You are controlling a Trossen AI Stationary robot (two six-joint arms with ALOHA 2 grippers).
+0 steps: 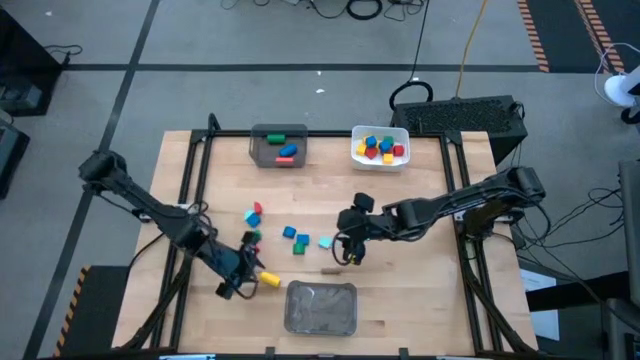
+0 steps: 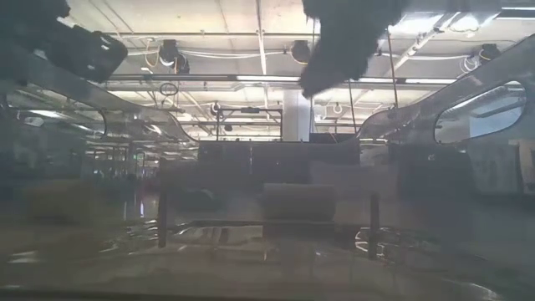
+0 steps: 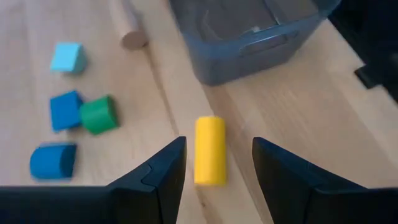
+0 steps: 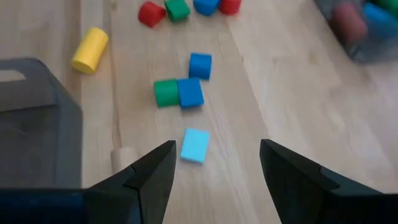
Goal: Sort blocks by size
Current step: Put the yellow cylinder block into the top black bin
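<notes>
My left gripper (image 1: 250, 270) is open near the table's near edge, and its fingers are still above the table, pointing toward a yellow cylinder (image 3: 209, 150) that lies on its side on the table. My right gripper (image 1: 352, 252) is open and empty over the table's middle, and a light blue cube (image 4: 195, 145) lies just ahead of it. Two blue blocks (image 4: 200, 65) and a green one (image 4: 166, 93) lie beyond that cube. A tan cylinder (image 4: 126, 155) lies by the near bin. Red, green and blue blocks (image 4: 177, 9) lie farther left.
A grey bin (image 1: 279, 146) at the far edge holds green, blue and red blocks. A white bin (image 1: 380, 132) beside it holds several blocks. A grey bin (image 1: 321, 306) stands at the near edge, just right of my left gripper.
</notes>
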